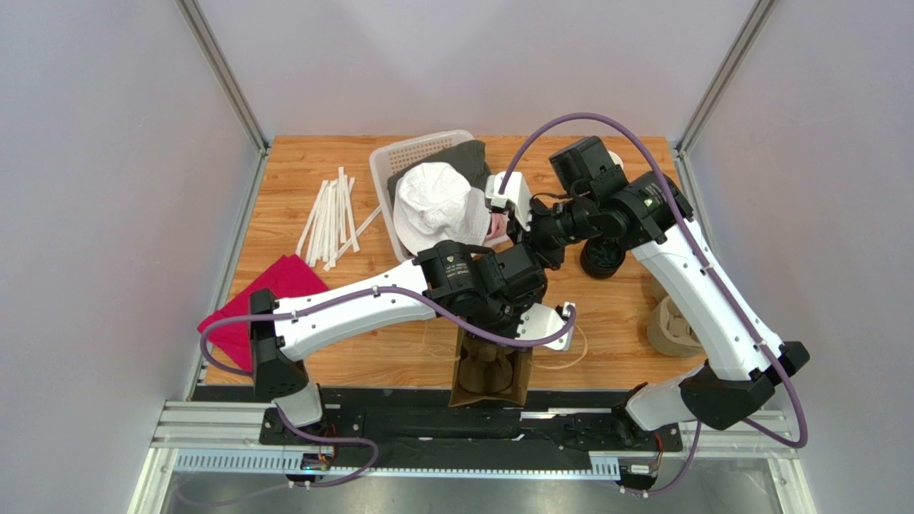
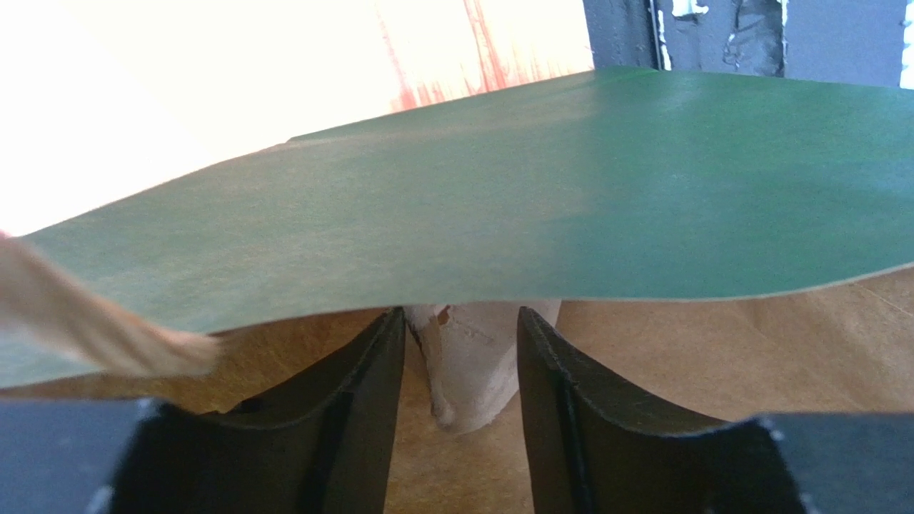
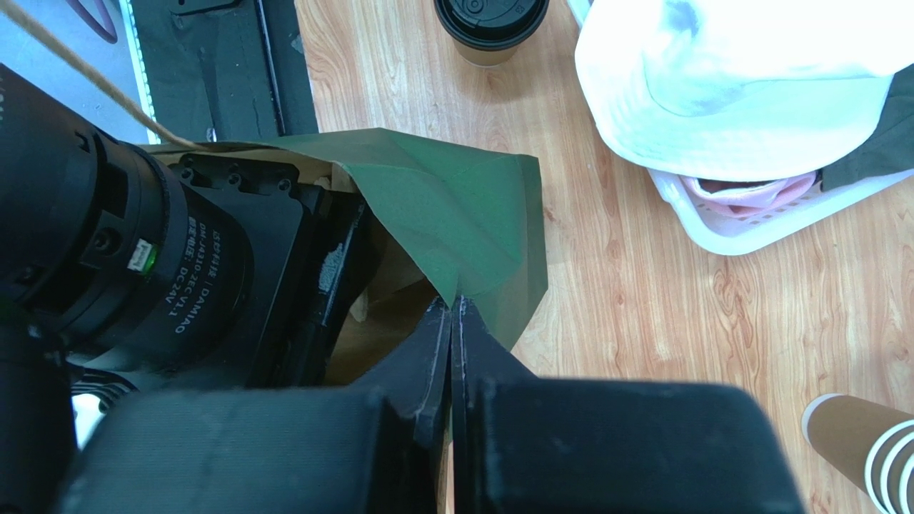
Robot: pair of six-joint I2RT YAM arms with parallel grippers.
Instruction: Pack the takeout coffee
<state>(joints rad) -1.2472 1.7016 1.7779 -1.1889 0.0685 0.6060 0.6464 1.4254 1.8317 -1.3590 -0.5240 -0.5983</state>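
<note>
At the desk's near edge, my right jaws are clamped on the rim of the green paper bag (image 3: 461, 203), and my left jaws stand apart inside it. The lidded takeout coffee (image 1: 603, 257) stands mid-desk, toward the right edge, outside the bag.

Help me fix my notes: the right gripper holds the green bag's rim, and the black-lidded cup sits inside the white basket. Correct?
Wrong about the cup. The black-lidded cup stands on the wooden table, outside the white basket; the right wrist view shows it. The right gripper does hold the green bag by its rim.
</note>
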